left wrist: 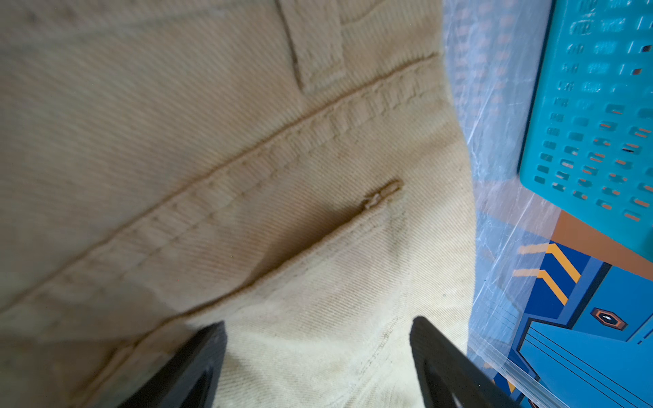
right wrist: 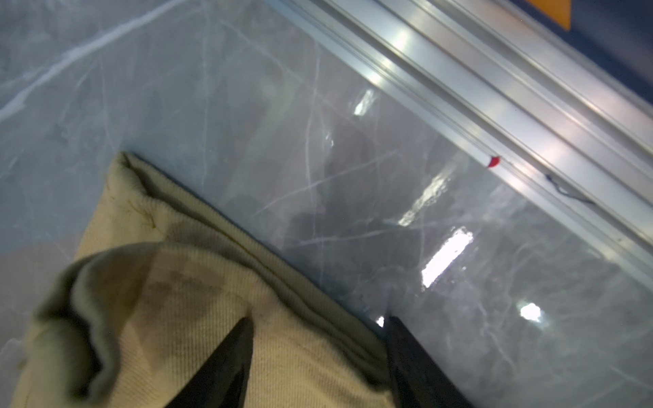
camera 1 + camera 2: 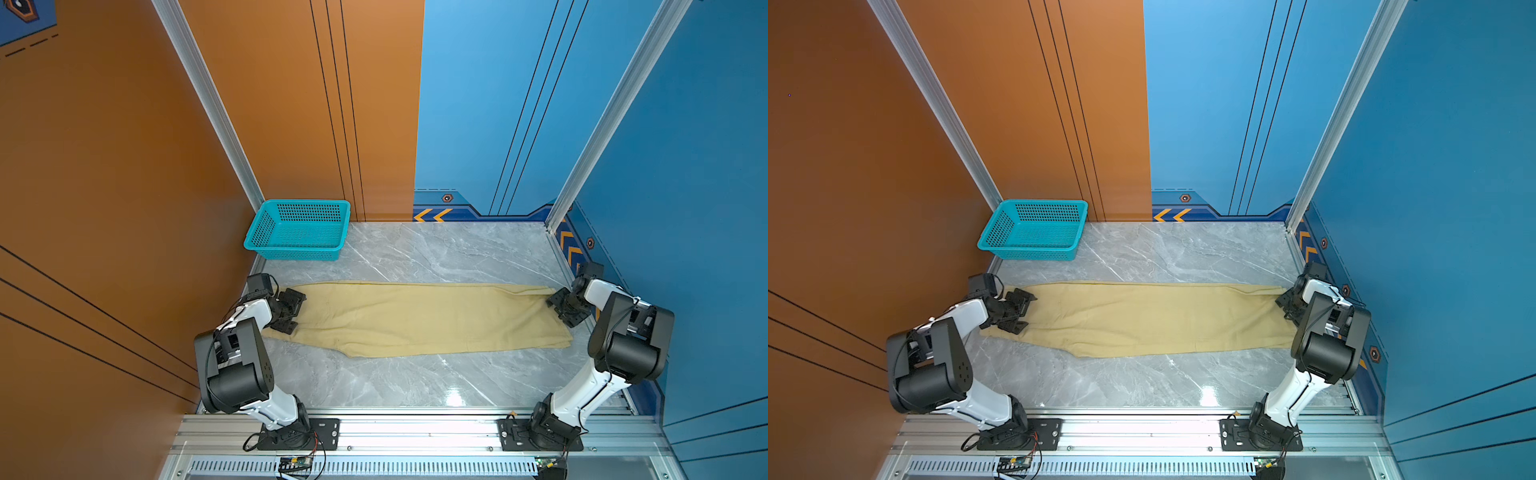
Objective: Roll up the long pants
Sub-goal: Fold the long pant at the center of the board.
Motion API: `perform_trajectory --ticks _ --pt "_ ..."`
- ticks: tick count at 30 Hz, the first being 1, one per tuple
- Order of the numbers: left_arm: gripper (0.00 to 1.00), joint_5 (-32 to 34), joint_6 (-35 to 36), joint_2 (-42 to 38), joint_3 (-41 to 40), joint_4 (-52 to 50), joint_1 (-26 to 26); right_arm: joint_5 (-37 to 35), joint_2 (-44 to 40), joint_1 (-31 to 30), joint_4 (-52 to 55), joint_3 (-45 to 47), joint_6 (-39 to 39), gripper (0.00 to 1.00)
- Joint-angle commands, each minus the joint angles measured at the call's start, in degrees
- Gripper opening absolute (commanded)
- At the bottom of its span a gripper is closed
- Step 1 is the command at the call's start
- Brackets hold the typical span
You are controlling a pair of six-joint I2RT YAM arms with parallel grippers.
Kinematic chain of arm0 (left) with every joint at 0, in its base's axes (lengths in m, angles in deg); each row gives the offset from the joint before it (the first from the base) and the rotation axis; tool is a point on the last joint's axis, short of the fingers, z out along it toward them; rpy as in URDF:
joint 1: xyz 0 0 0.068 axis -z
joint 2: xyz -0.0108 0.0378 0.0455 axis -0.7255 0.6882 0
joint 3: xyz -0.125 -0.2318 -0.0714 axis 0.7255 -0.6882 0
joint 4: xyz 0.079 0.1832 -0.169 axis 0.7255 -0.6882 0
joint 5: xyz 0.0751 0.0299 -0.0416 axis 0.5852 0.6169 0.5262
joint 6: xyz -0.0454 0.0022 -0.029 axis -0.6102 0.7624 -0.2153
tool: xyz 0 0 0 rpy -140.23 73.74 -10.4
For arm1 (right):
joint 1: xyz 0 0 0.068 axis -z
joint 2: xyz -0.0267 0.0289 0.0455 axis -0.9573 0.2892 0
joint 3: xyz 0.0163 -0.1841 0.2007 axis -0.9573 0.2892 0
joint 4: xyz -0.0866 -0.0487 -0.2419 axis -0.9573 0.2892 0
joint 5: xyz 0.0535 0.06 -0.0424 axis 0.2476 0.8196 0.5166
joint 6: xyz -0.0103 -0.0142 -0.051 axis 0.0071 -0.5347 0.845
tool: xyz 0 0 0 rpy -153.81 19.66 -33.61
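Across the grey marble table (image 3: 415,382) the khaki long pants (image 3: 415,320) lie flat, legs folded together, stretched sideways between the two arms in both top views. At the waist end the left gripper (image 3: 294,312) sits low over the cloth; its wrist view shows the jaws spread wide above the waistband seam and a pocket slit, holding nothing. At the cuff end the right gripper (image 3: 560,311) is down on the hem, jaws apart: one finger (image 2: 233,353) rests on the cloth, the other at its edge. A teal basket (image 3: 291,251) stands in the far corner, well apart from the pants.
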Motion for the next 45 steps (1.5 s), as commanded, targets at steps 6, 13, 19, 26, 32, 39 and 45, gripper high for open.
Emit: perform_trajectory --ticks 6,13,19,26,32,39,45 --pt "0.85 6.5 0.1 3.0 -2.8 -7.5 -1.1 1.8 -0.7 1.1 5.9 7.2 0.3 0.46" --pt "0.85 5.3 -0.8 2.5 -2.5 -7.5 -0.9 2.9 -2.5 4.0 11.2 6.4 3.0 0.16" --pt "0.85 4.4 0.0 1.7 -2.3 -7.6 -1.0 4.8 -3.9 9.3 14.0 3.7 4.9 0.00" --pt "0.84 2.3 0.1 -1.1 -3.0 -7.6 -0.7 3.6 -12.9 12.6 12.4 3.2 2.4 0.00" --pt "0.85 -0.2 0.4 -4.5 -2.9 -7.6 -0.2 1.8 -24.4 13.9 11.8 5.3 0.9 0.00" --pt "0.99 -4.3 -0.2 -8.1 -0.6 -7.7 -0.2 5.0 -25.1 17.2 10.9 4.0 -1.7 0.00" --pt "0.99 -6.5 -1.5 -9.4 1.6 -7.9 -0.1 6.3 -19.3 18.9 11.2 -1.8 -3.8 0.00"
